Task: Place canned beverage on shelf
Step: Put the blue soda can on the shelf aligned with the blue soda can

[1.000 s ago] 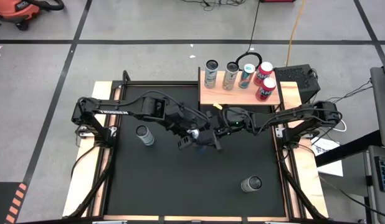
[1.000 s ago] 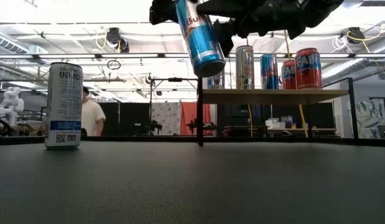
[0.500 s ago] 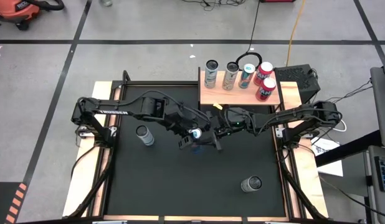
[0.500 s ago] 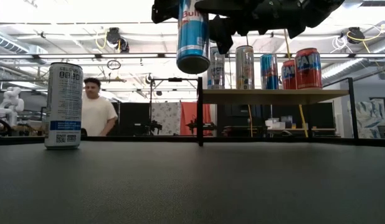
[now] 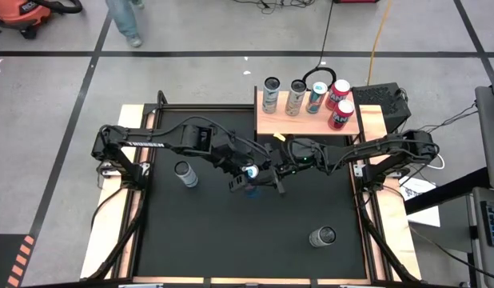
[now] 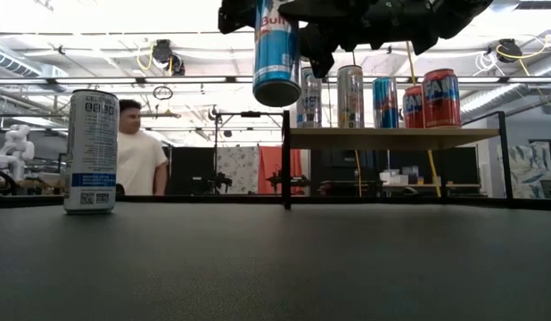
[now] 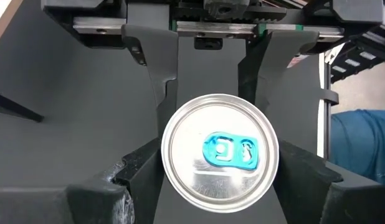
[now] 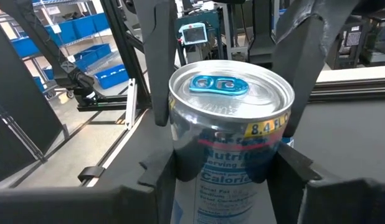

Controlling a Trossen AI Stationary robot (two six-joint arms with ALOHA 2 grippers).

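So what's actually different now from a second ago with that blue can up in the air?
The blue can, tilted a second ago, now hangs upright above the mat between both grippers. The right gripper has closed in around it, while the left gripper still holds it. In the room behind, a person has walked along. The five cans on the shelf and the two cans on the mat have not moved.

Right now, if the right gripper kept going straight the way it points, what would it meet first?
The blue and silver beverage can sits between the right gripper fingers; just beyond it are the left gripper fingers, though depth is unclear.
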